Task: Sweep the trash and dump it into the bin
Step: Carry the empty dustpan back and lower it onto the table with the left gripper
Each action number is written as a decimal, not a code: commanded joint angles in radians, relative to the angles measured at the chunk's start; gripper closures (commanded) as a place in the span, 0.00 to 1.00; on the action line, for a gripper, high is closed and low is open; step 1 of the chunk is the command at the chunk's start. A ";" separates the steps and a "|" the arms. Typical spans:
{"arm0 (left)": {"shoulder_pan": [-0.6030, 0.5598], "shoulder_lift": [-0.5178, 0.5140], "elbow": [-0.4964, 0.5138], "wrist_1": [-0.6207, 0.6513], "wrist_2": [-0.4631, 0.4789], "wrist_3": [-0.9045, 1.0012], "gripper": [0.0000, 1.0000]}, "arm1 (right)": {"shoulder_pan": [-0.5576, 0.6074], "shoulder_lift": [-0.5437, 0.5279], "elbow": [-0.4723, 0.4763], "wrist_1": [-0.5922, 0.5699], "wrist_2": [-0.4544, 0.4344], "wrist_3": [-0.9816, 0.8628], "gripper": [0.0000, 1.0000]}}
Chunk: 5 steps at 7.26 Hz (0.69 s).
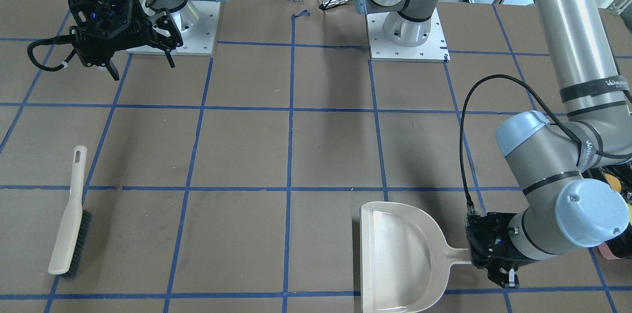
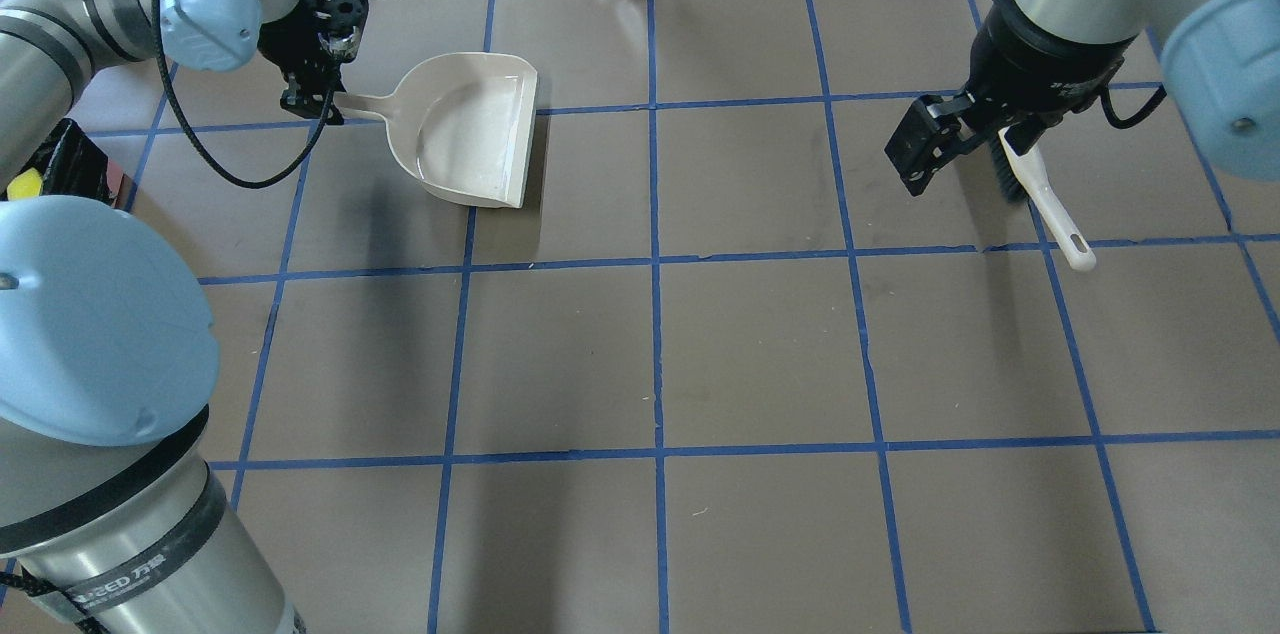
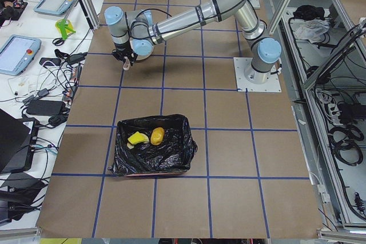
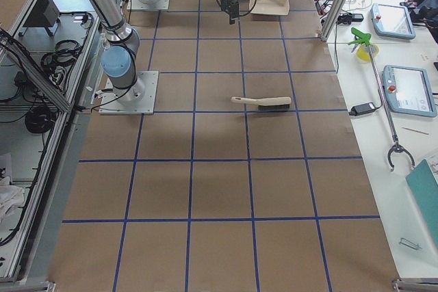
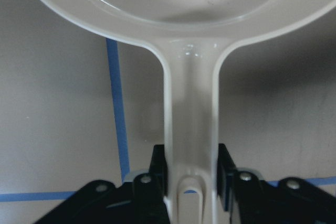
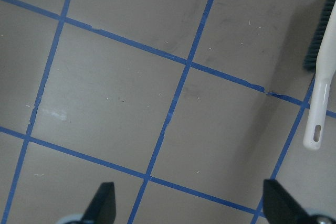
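Note:
The beige dustpan (image 1: 400, 258) is held empty above the table; it also shows in the overhead view (image 2: 470, 129). My left gripper (image 1: 489, 263) (image 2: 318, 106) is shut on its handle (image 5: 191, 103), one finger on each side. The trash lies in the black-lined pink bin (image 3: 171, 161): the yellow sponge (image 3: 137, 138) and the golden-brown piece (image 3: 158, 135) show, the cream slice is not clear. My right gripper (image 1: 142, 67) (image 2: 950, 164) (image 6: 191, 205) hangs open and empty above the table. The beige brush (image 1: 69, 224) (image 2: 1045, 199) (image 6: 320, 77) lies flat beside it.
The bin's edge shows beside the left arm's elbow (image 1: 614, 249) (image 2: 60, 164). The arm bases (image 1: 407, 36) stand at the table's robot side. Cables and tablets lie off the table edge (image 3: 34, 55).

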 commanded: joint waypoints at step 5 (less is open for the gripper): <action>-0.003 0.006 -0.063 0.031 -0.009 -0.034 0.23 | 0.000 0.009 0.001 -0.011 -0.001 0.004 0.00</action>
